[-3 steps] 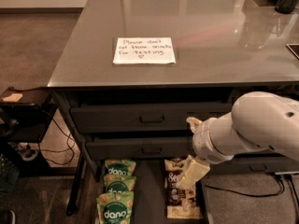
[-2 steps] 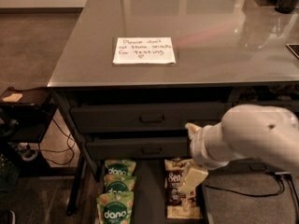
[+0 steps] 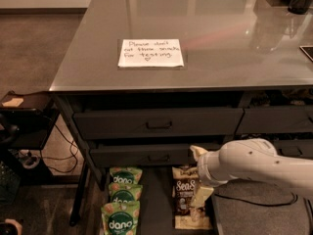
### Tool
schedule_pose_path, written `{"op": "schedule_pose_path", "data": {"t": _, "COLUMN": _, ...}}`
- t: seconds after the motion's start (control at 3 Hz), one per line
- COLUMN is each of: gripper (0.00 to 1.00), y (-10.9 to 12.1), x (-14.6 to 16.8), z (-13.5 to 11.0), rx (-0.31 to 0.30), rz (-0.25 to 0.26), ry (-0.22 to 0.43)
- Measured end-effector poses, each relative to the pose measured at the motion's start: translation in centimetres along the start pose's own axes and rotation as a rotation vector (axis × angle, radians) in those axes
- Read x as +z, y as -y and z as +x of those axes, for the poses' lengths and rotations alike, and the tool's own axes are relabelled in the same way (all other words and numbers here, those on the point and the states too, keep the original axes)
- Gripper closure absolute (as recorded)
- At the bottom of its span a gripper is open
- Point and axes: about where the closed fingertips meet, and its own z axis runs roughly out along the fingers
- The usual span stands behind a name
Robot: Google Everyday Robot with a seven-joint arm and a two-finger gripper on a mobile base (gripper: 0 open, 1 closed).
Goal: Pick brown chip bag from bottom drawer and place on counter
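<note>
The surface that matters most is the counter (image 3: 220,58), a wide glossy top far above and behind the brown chip bag (image 3: 185,200). It is where the bag has to end up. Next in size is the robot's white arm (image 3: 259,165), which reaches in from the right of the bag. Over the last second it has sunk noticeably lower, from the level of the closed drawers (image 3: 156,124) down towards the bottom drawer (image 3: 156,199).

That bottom drawer stands pulled out, its dark floor showing just left of the bag. Further left of the bag on the same floor lies a column of green bags (image 3: 122,204), apart from it. The brown chip bag itself lies flat in the drawer with its lettering facing up, and it has not shifted during the descent. The white note (image 3: 150,52) sits on the counter, well above the bag.

The gripper (image 3: 200,192) has come down with the arm and now overlaps the bag's right side, at or just over its surface. The gripper is open, not closed on the bag.

I judge that the approach is nearly finished and the grasp is the step in hand. Lifting the bag and carrying it to the counter remain to be done.
</note>
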Motion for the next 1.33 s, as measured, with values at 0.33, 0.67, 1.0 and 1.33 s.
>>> {"op": "schedule_pose_path", "data": {"t": 0.33, "gripper": 0.0, "y": 0.3, "x": 5.6, "z": 3.4, "rx": 0.005, "rz": -0.042, "ry": 0.04}}
{"op": "schedule_pose_path", "data": {"t": 0.67, "gripper": 0.0, "y": -1.4, "x": 10.6, "z": 7.2, "rx": 0.084, "rz": -0.108, "ry": 0.059}}
{"op": "schedule_pose_path", "data": {"t": 1.0, "gripper": 0.0, "y": -2.4, "x": 11.9, "z": 7.4, "rx": 0.097, "rz": -0.132, "ry": 0.068}}
{"op": "schedule_pose_path", "data": {"t": 1.33, "gripper": 0.0, "y": -3.0, "x": 13.8, "z": 9.5, "rx": 0.075, "rz": -0.134, "ry": 0.062}}
